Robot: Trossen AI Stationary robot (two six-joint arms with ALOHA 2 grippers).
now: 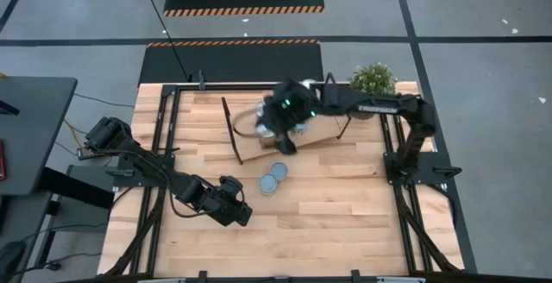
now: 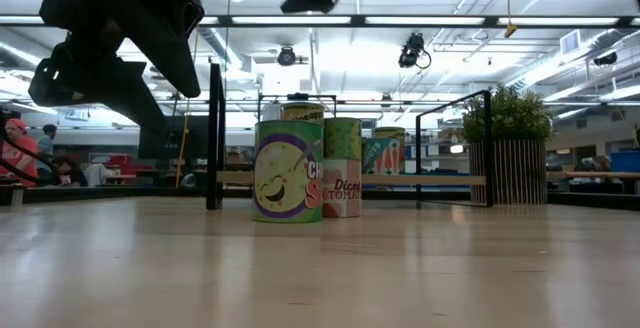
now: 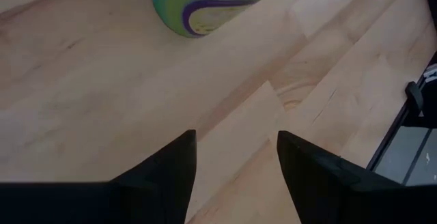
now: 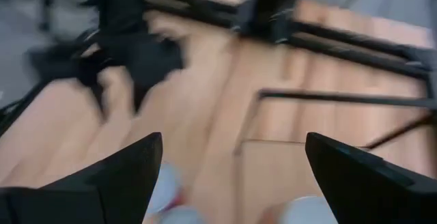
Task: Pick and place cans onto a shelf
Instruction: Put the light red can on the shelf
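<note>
The shelf [image 1: 321,133] is a light wooden board with black frame ends, lying at the far middle of the table. Some cans [image 1: 266,131] stand on it, partly hidden under my right arm. My right gripper [image 1: 284,141] hovers over the shelf's near left part, open and empty; its wrist view [image 4: 232,176] is blurred. Two cans [image 1: 279,170] [image 1: 269,185] stand upright on the table just before the shelf; in the low view they show as a green can [image 2: 288,171] and a tomato can [image 2: 342,184]. My left gripper [image 1: 239,215] [image 3: 235,162] is open and empty, near and left of them.
A potted plant [image 1: 373,79] stands at the far right corner beside the shelf. Black frame rails [image 1: 164,128] run along the table's left and right sides. Bare wood [image 1: 345,223] lies across the near half of the table.
</note>
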